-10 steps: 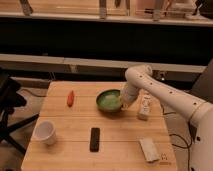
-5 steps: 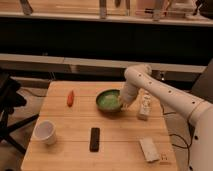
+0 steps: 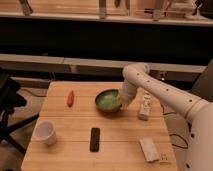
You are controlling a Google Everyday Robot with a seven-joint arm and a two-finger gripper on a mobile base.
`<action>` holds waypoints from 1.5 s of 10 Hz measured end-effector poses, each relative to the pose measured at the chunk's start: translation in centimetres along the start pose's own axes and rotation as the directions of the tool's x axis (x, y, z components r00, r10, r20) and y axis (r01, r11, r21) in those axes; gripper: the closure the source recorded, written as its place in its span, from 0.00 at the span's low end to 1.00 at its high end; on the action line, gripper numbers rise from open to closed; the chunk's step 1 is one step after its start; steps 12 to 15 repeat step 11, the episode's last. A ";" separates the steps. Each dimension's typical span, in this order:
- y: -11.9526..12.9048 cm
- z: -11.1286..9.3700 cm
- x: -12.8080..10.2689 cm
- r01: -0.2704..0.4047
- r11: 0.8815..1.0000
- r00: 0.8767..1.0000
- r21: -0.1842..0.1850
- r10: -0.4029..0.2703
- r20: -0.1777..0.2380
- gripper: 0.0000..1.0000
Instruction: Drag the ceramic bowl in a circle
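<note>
I see the ceramic bowl (image 3: 107, 100) sitting upright on the wooden worktop (image 3: 120, 135), a little behind the middle and toward the right half. Its glossy dark-green outside and paler green inside are plain to me. My gripper (image 3: 121, 103) is down at the bowl's right-hand rim, touching or overlapping it from this camera. The fingers are closed, but I cannot tell whether they have the rim pinched, because the wrist hides them. The white arm (image 3: 160, 92) reaches in from the right edge, bends at an elbow above the back of the worktop and drops to the bowl.

Just to the right of the gripper lies a small white bottle-like object (image 3: 145, 107), near the bowl but apart from it. To the bowl's left, well apart, a small red-orange item (image 3: 70, 98) lies on the wood. Nearer the front, a black rectangular object (image 3: 94, 139) lies flat, roughly in front of the bowl. A white cup (image 3: 45, 132) stands upright at the front left. A flat white rectangular thing (image 3: 148, 149) lies at the front right. A dark chair (image 3: 9, 107) stands off the left edge.
</note>
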 end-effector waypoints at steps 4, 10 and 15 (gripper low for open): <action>-0.6 0.1 0.1 0.016 1.000 1.000 -0.017 -0.016 -0.002 0.99; 0.5 0.5 -0.1 0.027 0.998 1.000 -0.052 -0.027 0.004 0.99; 0.2 0.6 -0.5 0.030 0.998 1.000 -0.056 -0.030 0.005 0.99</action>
